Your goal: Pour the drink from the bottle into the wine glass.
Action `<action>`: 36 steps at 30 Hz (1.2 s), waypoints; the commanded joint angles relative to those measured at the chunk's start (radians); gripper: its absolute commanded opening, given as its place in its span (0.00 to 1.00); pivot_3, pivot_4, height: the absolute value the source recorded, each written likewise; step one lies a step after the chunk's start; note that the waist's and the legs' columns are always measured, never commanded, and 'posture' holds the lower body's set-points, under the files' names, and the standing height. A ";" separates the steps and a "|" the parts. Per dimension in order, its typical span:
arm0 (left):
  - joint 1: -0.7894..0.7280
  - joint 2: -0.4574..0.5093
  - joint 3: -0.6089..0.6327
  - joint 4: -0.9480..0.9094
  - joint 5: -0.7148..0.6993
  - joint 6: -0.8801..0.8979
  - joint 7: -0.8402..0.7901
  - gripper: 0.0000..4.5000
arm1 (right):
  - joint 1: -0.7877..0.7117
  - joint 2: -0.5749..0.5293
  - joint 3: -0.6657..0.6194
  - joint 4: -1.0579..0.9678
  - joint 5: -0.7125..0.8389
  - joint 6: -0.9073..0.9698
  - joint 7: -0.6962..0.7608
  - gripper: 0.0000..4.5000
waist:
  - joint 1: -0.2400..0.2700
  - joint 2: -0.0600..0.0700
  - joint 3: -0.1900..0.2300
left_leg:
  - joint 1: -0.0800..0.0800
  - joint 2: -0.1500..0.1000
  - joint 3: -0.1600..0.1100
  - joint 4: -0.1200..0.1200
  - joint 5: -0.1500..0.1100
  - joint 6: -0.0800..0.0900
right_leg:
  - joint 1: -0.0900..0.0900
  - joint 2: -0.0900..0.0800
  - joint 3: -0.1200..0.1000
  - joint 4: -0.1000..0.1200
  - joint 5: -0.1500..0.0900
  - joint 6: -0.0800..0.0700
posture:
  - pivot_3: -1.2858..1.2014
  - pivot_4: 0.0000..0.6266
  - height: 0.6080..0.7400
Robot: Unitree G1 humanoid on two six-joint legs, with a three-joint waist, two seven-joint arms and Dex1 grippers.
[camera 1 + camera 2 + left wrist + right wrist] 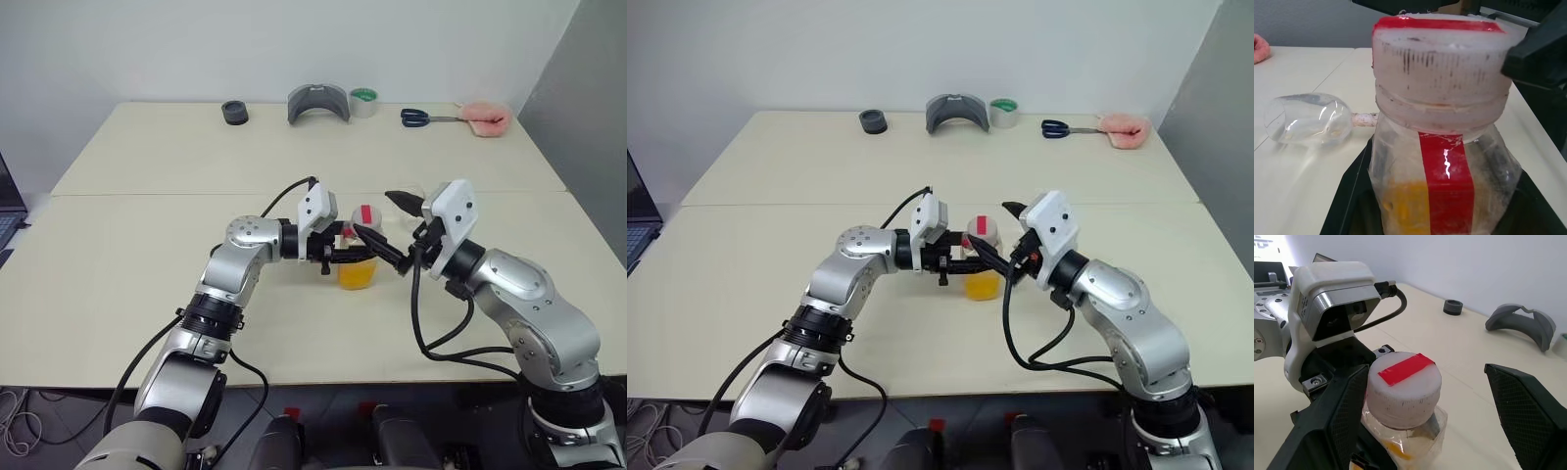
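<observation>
Left claw (pixel 351 257) clamped on upright bottle (pixel 359 262), right claw (pixel 387 227) gaping around its cap (pixel 1404 387)

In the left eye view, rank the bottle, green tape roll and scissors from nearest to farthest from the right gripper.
1. The bottle: right at the right gripper, between its open fingers.
2. The green tape roll: at the table's far edge, middle.
3. The scissors: far edge, further right; too close to the tape to call.

Bright, even light falls from above; the counter (pixel 147 255) shows soft, short shadows. In the left wrist view the bottle (pixel 1442 147), clamped in the left pincer (pixel 355 257), is slightly blurred, with white glare on its red stripe. The cap (pixel 1403 389) beside the right pincer (pixel 392 230) is sharp.
</observation>
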 commanded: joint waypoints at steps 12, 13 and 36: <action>-0.017 0.008 0.019 -0.038 -0.013 -0.028 -0.007 0.40 | 0.010 -0.055 -0.078 -0.024 0.034 0.011 -0.015 0.89 | 0.000 0.000 0.000 | 0.000 0.000 0.000 0.000 0.000 0.000 | 0.000 0.000 0.000 0.000 0.000 0.000 | 0.52 0.24 1.00; -0.017 0.008 0.019 -0.037 -0.013 -0.029 -0.007 0.40 | 0.011 -0.058 -0.080 -0.023 0.036 0.010 -0.015 0.89 | 0.000 0.000 0.000 | 0.000 0.000 0.000 0.000 0.000 0.000 | 0.000 0.000 0.000 0.000 0.000 0.000 | 0.52 0.24 1.00; -0.014 0.007 0.021 -0.034 -0.013 -0.032 -0.005 0.40 | 0.020 -0.079 -0.085 -0.039 0.053 0.014 -0.008 0.89 | 0.000 0.000 0.000 | 0.000 0.000 0.000 0.000 0.000 0.000 | 0.000 0.000 0.000 0.000 0.000 0.000 | 0.52 0.24 1.00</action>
